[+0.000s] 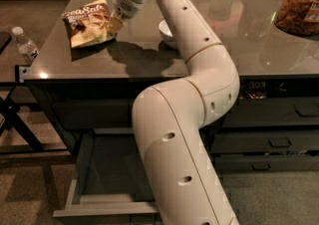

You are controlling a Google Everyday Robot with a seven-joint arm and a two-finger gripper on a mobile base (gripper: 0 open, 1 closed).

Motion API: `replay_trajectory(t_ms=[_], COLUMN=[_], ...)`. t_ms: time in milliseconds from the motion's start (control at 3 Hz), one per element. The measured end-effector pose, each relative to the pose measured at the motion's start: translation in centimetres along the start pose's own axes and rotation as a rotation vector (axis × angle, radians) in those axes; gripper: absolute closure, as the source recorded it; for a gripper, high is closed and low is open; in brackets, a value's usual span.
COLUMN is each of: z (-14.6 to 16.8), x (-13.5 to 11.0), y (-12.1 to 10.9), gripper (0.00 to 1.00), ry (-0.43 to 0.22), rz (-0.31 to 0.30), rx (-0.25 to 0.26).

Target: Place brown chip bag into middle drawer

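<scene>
The brown chip bag (88, 26) is shown held just above the grey tabletop (149, 62) near its left edge. The claw (113, 25) is placed against the bag's right edge, clamped on the bag. The middle drawer (107, 179) is seen pulled open below the tabletop, partly hidden by the white arm (189, 119). A white bowl (166, 31) is seen behind the arm.
</scene>
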State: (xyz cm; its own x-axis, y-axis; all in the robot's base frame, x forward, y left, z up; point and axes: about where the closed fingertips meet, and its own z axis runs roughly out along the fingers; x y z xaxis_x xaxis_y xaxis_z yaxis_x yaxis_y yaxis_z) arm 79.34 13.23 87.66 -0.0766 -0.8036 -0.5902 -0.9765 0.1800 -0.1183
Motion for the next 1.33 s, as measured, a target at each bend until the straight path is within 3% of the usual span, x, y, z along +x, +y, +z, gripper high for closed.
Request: replay_trajectory(t_ms=[333,667,1000,1333], z=[-2.4,-6.3,-4.4,-4.3], x=[-2.1,-3.0,-2.4,-2.4], y=[-0.4,0.8,2.1,2.1], gripper=[1.0,1.0,1.0,1.0], ry=[-0.029,-0.071,-0.047,-0.046], rz=[-0.045,-0.048,-0.046,-0.046], rx=[0.059,0.108,0.071,0.07])
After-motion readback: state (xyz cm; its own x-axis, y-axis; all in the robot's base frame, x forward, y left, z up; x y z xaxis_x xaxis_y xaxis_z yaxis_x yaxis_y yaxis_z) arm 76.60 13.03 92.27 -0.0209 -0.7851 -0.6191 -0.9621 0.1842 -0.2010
